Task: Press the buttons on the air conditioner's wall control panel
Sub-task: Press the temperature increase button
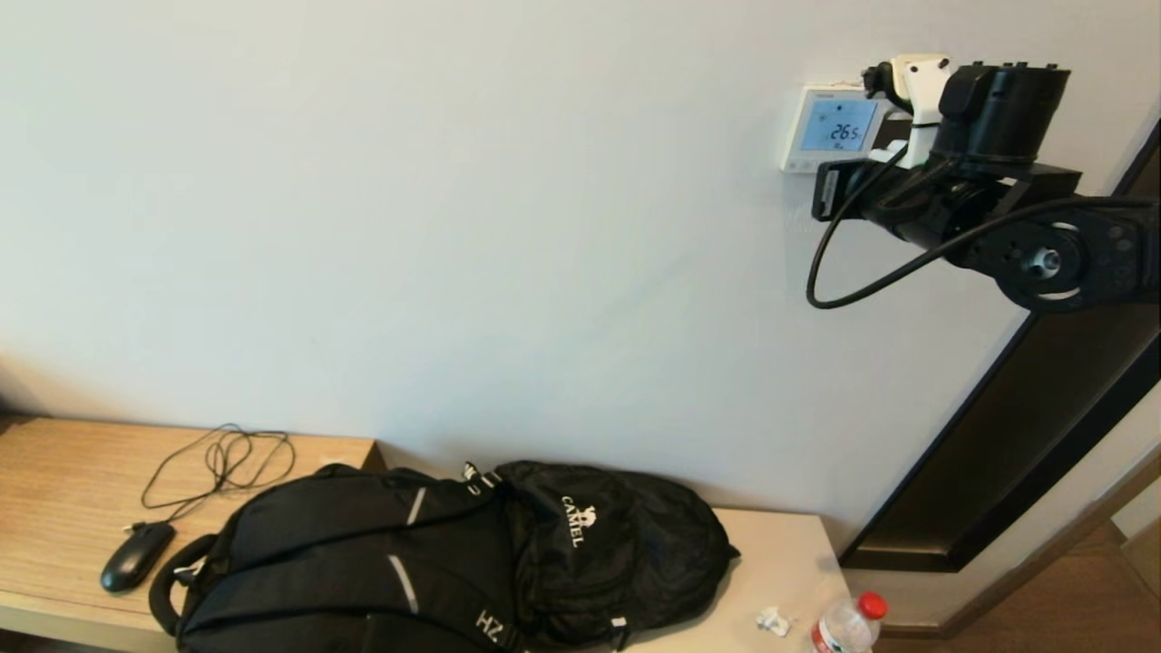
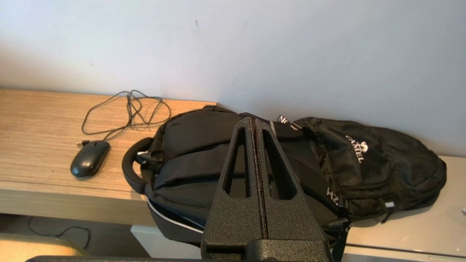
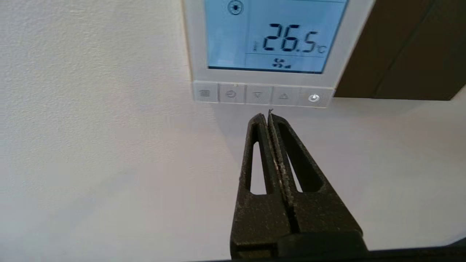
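Note:
The air conditioner's wall control panel (image 1: 798, 136) is a small white square on the wall at the upper right. Its screen is lit light blue and reads 26.5 in the right wrist view, where the panel's rim (image 3: 194, 43) shows close up. The buttons (image 3: 262, 95) form a pale row along its bottom edge. My right gripper (image 3: 266, 115) is shut and empty, its tips just below the row, under the two arrow buttons. It also shows in the head view (image 1: 827, 189), below the panel. My left gripper (image 2: 253, 120) is shut and empty, parked above a backpack.
A dark brown plate (image 3: 404, 47) sits on the wall right beside the panel. A black backpack (image 1: 453, 562), a black mouse (image 1: 136, 555) with its cable and a red-capped bottle (image 1: 848, 626) lie on the desk (image 1: 63, 472) below. A dark frame (image 1: 1025, 435) runs down the right.

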Robot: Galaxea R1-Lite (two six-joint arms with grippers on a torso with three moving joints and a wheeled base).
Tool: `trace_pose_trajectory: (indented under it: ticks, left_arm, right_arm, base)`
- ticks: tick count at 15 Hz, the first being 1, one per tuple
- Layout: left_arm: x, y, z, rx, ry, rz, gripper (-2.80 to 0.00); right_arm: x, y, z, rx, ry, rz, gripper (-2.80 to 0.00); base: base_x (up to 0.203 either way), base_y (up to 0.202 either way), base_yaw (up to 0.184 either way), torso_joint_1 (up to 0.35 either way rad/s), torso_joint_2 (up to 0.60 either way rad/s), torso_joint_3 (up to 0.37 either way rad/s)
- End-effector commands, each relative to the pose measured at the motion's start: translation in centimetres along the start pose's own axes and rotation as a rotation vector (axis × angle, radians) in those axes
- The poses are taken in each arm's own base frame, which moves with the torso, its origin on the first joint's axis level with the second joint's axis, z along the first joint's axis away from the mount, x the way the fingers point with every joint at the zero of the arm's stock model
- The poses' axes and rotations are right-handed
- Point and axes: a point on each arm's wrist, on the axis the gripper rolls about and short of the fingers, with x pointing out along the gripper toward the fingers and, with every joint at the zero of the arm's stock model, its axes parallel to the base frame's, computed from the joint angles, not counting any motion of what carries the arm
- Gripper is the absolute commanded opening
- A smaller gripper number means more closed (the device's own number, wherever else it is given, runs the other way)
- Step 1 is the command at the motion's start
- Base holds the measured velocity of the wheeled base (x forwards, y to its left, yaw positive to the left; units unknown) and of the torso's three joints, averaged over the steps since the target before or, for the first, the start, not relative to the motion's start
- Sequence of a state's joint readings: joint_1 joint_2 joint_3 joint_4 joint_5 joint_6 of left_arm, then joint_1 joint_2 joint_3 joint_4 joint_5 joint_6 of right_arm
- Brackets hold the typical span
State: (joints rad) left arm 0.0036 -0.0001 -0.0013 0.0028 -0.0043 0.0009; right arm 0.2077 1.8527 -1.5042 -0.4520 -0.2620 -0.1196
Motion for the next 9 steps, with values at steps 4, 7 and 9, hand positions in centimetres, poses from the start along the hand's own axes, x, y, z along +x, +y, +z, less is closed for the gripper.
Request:
trace_pose_trajectory:
  ticks: [4,7,9]
  left_arm:
    - [0.0,0.0,-0.04,-0.001,0.0,0.001,-2.8]
    - [0.0,0.0,-0.04,-0.001,0.0,-0.001,-2.8]
    - [0.0,0.0,-0.04,-0.001,0.0,0.0,-2.8]
  right_arm:
    - [1.17,0.64,-0.33,0.001,-0.006,0.005,-2.8]
    - [1.26,0.61,-0.42,-0.002,-0.004,0.003,-2.8]
    - [1.49,0.69,-0.67,-0.002,-0.001,0.003,-2.8]
  base:
    - [0.0,0.0,0.0,0.0,0.0,0.0]
    - [0.0,0.0,0.0,0.0,0.0,0.0]
    - [0.0,0.0,0.0,0.0,0.0,0.0]
